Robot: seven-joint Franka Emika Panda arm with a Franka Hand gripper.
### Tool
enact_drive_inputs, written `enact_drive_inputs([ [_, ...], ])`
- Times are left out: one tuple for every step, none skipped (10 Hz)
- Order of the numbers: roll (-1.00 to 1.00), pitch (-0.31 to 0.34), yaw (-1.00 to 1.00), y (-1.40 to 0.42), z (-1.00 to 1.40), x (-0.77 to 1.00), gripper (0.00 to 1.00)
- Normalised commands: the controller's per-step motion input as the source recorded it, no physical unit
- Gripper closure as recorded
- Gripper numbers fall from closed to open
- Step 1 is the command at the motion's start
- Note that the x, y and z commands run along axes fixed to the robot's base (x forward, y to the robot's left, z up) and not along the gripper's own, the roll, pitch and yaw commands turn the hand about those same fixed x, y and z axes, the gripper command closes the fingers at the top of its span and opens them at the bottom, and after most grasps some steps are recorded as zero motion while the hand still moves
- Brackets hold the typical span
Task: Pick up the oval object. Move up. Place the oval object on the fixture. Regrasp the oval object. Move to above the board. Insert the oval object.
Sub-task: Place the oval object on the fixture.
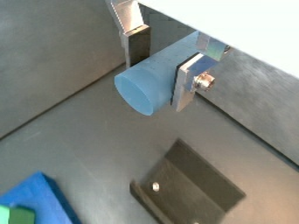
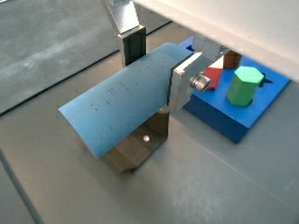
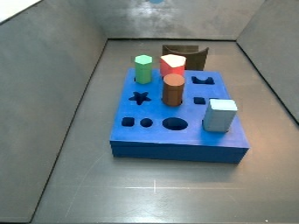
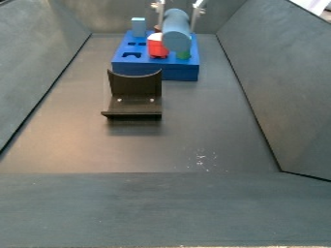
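Observation:
My gripper [image 1: 162, 80] is shut on the oval object [image 1: 149, 85], a pale blue-grey peg held crosswise between the silver fingers [image 1: 187, 80] and clear of the floor. In a wrist view the peg [image 2: 114, 118] hangs over the dark fixture [image 2: 132, 150]. In a side view the gripper [image 4: 176, 14] holds the peg [image 4: 175, 42] high above the fixture [image 4: 134, 89], in front of the bright blue board [image 4: 135, 64]. The other side view shows the board [image 3: 176, 131] with the fixture [image 3: 187, 55] behind it; there the gripper is out of view.
On the board stand a green hexagonal peg [image 3: 142, 68], a red peg [image 3: 173, 63], an orange-brown cylinder [image 3: 173, 89] and a pale blue square block [image 3: 219, 115]. Star, round and oval holes [image 3: 174, 123] lie open. Grey walls [image 4: 52, 58] enclose the floor.

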Motion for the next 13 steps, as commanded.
enact_drive_inputs([
  [0.07,0.149,-0.01,-0.20,0.03,1.00,1.00],
  [0.06,0.157,0.01,-0.16,0.02,1.00,1.00],
  [0.06,0.154,0.02,-0.14,0.02,1.00,1.00],
  [0.06,0.156,0.03,-0.10,0.02,1.00,1.00],
  [-1.00,0.133,-0.02,-0.22,-0.14,0.89,1.00],
  [-1.00,0.129,-0.03,-0.15,-0.12,0.79,1.00],
  [-1.00,0.130,-0.04,-0.07,-0.10,0.74,1.00],
  [-1.00,0.140,-0.06,-0.02,-0.04,0.64,1.00],
  [-1.00,0.148,-0.06,0.01,-0.03,0.57,1.00],
  [-1.00,0.153,-0.07,0.02,-0.03,0.50,1.00],
  [-1.00,0.154,-0.08,0.03,-0.03,0.43,1.00],
  [-1.00,0.160,-0.10,0.04,-0.02,0.34,1.00],
  [-1.00,0.166,-0.12,0.04,-0.02,0.28,1.00],
])
